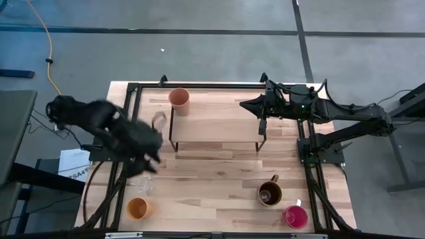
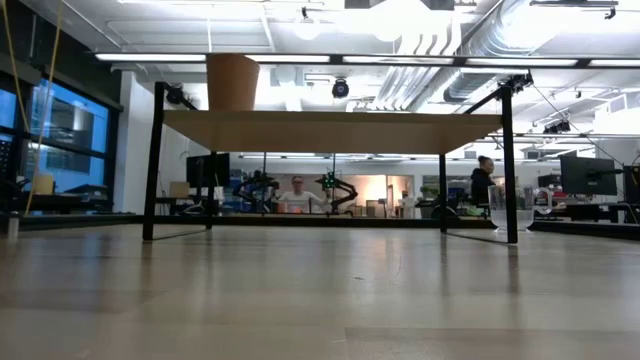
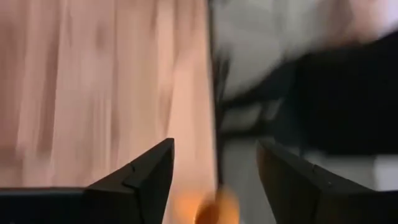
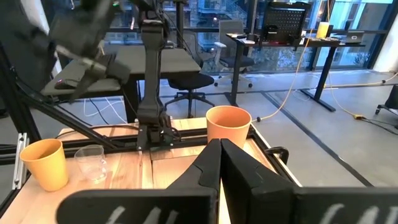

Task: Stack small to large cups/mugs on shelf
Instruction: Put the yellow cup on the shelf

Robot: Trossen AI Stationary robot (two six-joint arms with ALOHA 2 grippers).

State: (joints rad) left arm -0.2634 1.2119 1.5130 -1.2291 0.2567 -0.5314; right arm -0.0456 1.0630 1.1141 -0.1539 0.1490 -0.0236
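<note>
The shelf point(image 1: 216, 123) stands toward the far edge of the counter point(image 1: 219, 169), and only one cup is on it: the peach tumbler point(image 1: 179, 99), upright at the shelf's far left corner. In the low view it sits at the left end of the wood top, which suggests the row is meant to start there and run along the shelf.

The left gripper point(image 1: 149, 156) is just off the shelf's near left corner, blurred in the high view. Its wrist view shows its fingers point(image 3: 146, 177) spread apart with nothing held between them, only counter, its edge and the orange cup beyond.

The right gripper point(image 1: 251, 103) waits over the shelf's far right corner, fingers pressed together and empty, clear of the left arm's work.

Still on the counter: a clear mug point(image 1: 145, 184) and the orange cup point(image 1: 138, 208) at the near left corner, the brown mug point(image 1: 269, 193) and the pink cup point(image 1: 295, 216) toward the near right corner. In my judgement the task is early, with most cups yet to be shelved.
</note>
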